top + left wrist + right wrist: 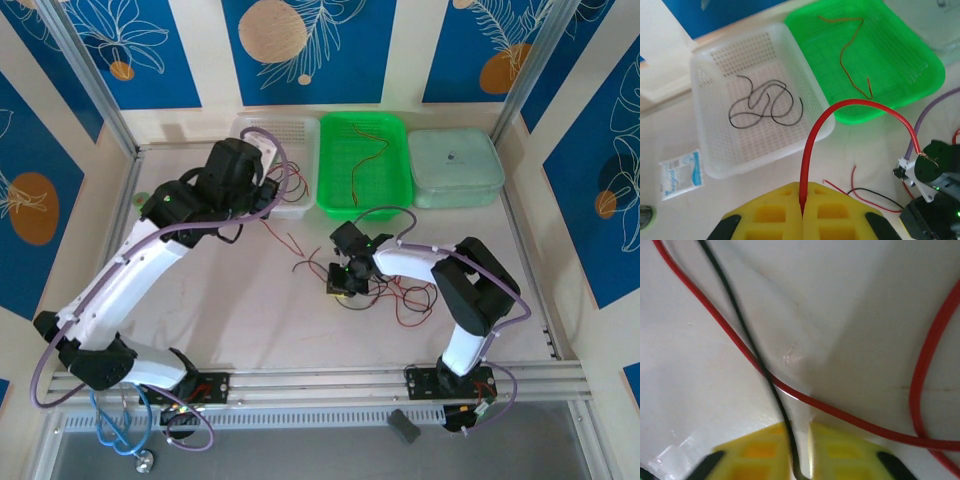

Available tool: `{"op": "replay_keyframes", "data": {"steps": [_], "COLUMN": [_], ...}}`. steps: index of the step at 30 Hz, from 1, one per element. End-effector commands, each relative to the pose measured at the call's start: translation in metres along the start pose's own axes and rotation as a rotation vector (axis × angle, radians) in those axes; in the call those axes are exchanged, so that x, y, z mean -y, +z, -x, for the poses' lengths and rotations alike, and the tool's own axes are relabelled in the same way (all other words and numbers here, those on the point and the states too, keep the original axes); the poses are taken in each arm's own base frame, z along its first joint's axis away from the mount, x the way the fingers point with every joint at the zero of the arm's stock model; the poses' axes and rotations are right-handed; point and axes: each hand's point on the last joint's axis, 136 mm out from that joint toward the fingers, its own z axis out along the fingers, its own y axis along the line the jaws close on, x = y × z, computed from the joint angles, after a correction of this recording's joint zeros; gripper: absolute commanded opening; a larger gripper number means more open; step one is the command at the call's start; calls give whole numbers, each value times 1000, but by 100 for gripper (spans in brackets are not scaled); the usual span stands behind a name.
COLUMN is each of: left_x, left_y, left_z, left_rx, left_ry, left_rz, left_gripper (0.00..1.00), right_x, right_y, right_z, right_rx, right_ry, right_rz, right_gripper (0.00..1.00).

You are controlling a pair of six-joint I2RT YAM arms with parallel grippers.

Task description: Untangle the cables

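Your left gripper (pixel 802 216) clamps a red cable (pixel 812 132) arching toward two o'clock, while your right gripper (pixel 799 460) is closing around a black cable (pixel 740 325) running toward eleven o'clock.

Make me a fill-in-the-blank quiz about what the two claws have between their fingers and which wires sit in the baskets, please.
The left gripper is shut on an arching wire whose colour is ___.
The right gripper is closing on a thin strand whose colour is ___.
The curled black wire lies in the left basket, which is ___.
The reddish wire lies in the neighbouring basket, which is ___.
Missing words: red; black; white; green.
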Motion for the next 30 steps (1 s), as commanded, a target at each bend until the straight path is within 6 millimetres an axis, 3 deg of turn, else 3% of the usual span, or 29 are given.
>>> {"op": "replay_keyframes", "data": {"steps": [1, 5, 9, 10, 13, 16, 22, 26, 30], "left_x": [-19, -28, -24, -22, -15, -5, 16, 21, 23], "left_y": [-29, -43, -45, -44, -37, -25, 10, 46, 90], "left_z": [13, 27, 42, 46, 62, 82, 128, 149, 160], "left_rx": [48, 97, 148, 160, 210, 272, 413, 465, 507], "left_ry": [35, 40, 35, 33, 34, 40, 30, -1, -39], "left_rz": [61, 94, 73, 65, 47, 26, -16, 4, 24], "left_gripper": [0, 0, 0, 0, 0, 0, 0, 0, 0], "right_x": [18, 33, 31, 28, 18, 7, 1, 20, 39], "right_y": [11, 8, 1, -2, -19, -46, -112, -149, -170], "right_z": [-6, -14, -19, -19, -18, -14, -15, -20, -29], "right_rx": [-10, -8, -2, 5, 39, 99, 238, 328, 390], "right_ry": [13, 27, 24, 17, -8, -47, -92, -38, 40], "right_rz": [-90, -140, -113, -100, -58, -23, -1, -37, -47], "right_gripper": [2, 0, 2, 6, 30, 48, 63, 64, 64]}}
